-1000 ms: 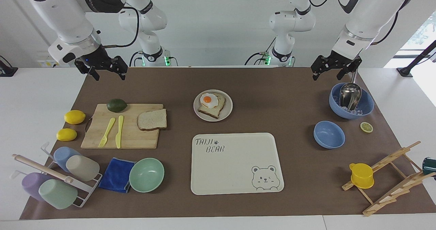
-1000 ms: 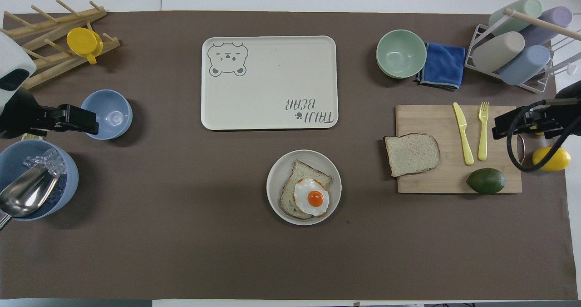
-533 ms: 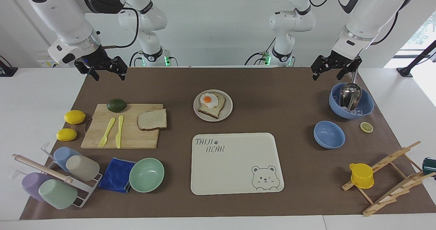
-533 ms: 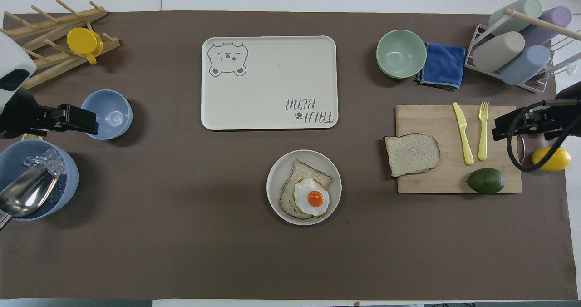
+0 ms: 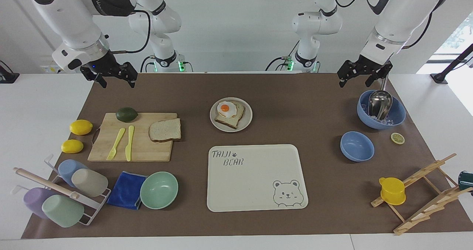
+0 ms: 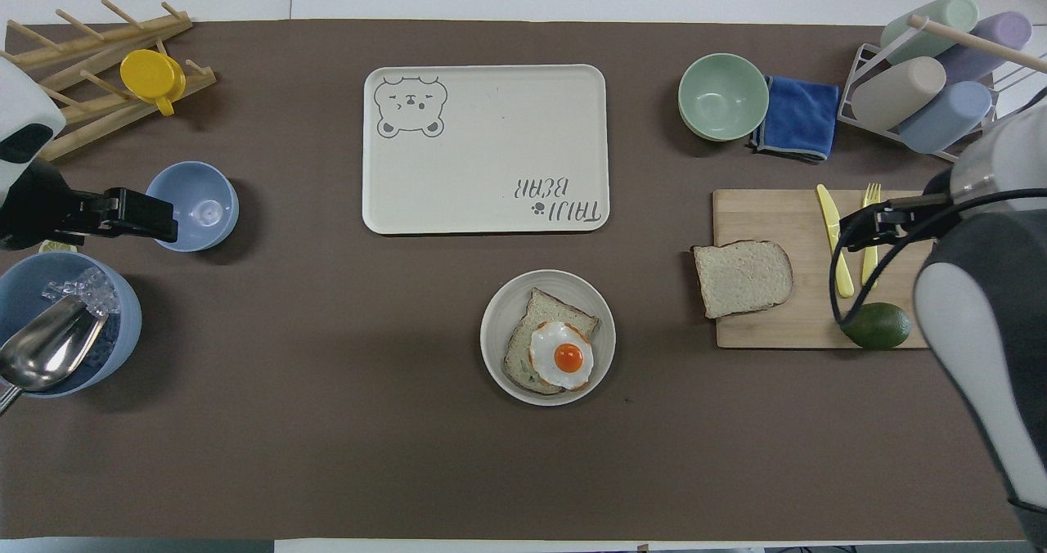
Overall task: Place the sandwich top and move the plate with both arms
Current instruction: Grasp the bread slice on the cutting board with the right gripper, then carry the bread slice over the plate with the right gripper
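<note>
Right tool [image 5: 115, 78] open, empty, raised over near desk edge; left tool [image 5: 357, 79] open, empty, waiting; plain speckled bread slice [image 5: 165, 130] on wooden cutting board [image 5: 144, 150], round beige plate [image 5: 248, 123] mid-desk; approach slice from above, grip crust edges gently

Bare brown table mat [image 5: 295, 105] lies open between my grippers and around the round beige plate [image 5: 248, 122]. Over the wooden cutting board [image 5: 147, 150], the dark green avocado [image 5: 126, 114] and yellow plastic knife [image 5: 129, 142] crowd one end.
</note>
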`<state>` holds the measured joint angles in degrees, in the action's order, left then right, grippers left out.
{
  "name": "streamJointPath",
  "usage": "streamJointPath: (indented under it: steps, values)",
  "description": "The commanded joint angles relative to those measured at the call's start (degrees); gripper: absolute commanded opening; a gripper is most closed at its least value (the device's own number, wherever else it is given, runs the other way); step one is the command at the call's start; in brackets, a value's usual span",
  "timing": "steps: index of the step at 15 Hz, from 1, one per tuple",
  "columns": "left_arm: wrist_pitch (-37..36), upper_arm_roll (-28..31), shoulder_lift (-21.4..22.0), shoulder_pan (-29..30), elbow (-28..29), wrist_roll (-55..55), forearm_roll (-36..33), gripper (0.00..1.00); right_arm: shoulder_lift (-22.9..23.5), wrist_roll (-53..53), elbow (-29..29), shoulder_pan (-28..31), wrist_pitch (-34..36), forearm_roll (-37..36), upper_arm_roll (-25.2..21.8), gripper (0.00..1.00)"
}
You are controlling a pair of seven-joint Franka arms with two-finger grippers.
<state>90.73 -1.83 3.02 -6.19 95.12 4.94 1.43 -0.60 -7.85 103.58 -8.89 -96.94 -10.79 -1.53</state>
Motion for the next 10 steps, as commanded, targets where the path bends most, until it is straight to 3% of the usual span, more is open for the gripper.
streamJointPath:
  steps: [1, 5, 8, 10]
  values:
    - [-0.99, -0.45, 0.23, 0.83, -0.37, -0.28, -0.64, 1.00, 6.47, -10.57, 2.06, -6.91, -4.48, -7.05, 0.39, 1.00]
    - [-0.99, -0.45, 0.23, 0.83, -0.37, -0.28, -0.72, 1.00, 12.09, -18.91, 6.45, -11.93, -12.91, -10.12, 0.39, 1.00]
    - [-0.99, -0.45, 0.23, 0.83, -0.37, -0.28, -0.72, 1.00, 19.04, -31.76, 6.28, -18.26, -14.06, -12.92, 0.39, 1.00]
    - [-0.99, -0.45, 0.23, 0.83, -0.37, -0.28, -0.72, 1.00, 19.85, -33.02, 6.72, -18.45, -14.24, -14.26, 0.39, 1.00]
